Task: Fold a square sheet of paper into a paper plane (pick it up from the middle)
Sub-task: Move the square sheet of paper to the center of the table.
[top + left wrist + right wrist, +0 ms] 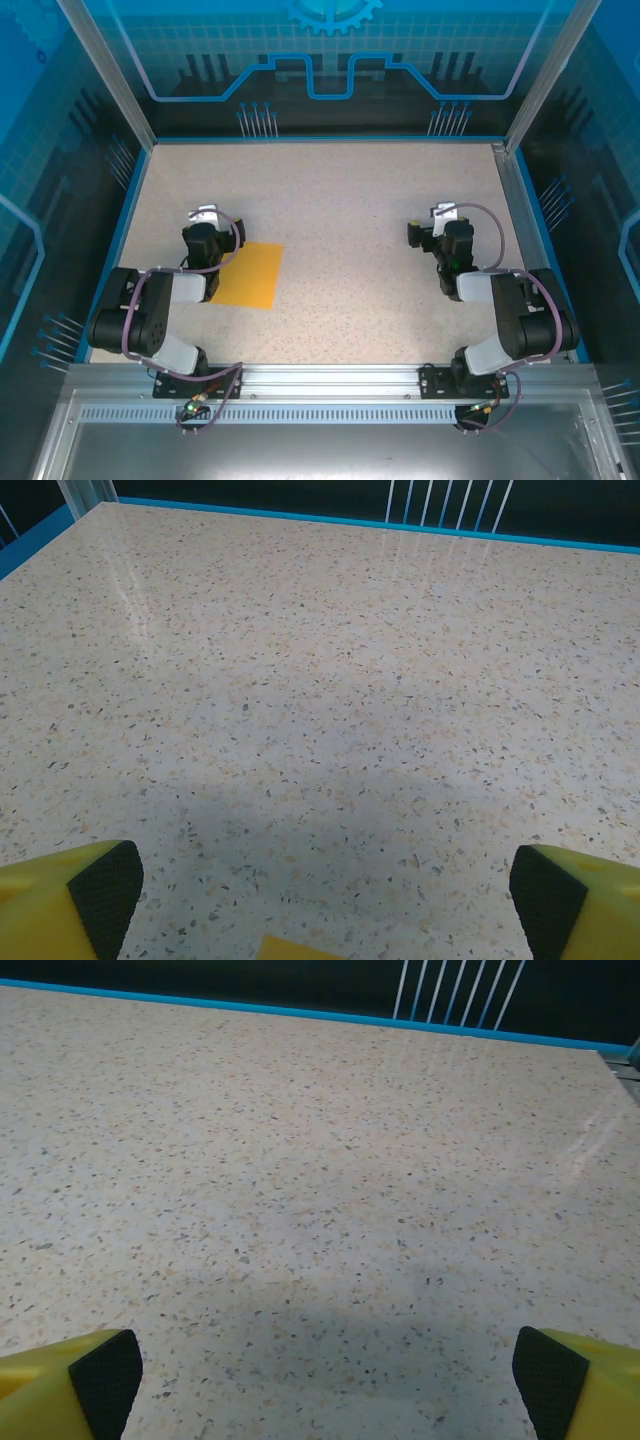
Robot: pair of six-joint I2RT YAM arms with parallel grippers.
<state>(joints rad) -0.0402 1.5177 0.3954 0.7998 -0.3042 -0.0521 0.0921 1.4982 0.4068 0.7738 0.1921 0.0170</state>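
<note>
The square sheet of paper (250,275) lies flat on the speckled table (340,200), orange-yellow, just right of the left arm. Its far corner (300,950) peeks in at the bottom edge of the left wrist view. My left gripper (204,222) hovers at the sheet's left edge, open wide, with bare table between its yellow fingers (70,900). My right gripper (435,225) stands on the right side of the table, far from the paper, also open and holding nothing; its fingertips (90,1380) frame bare table. No paper plane is in view.
A blue rim (320,140) and dark walls with white pins (255,120) bound the table at the back. A metal rail (330,380) runs along the near edge by the arm bases. A grey upright profile (515,190) runs along the right side.
</note>
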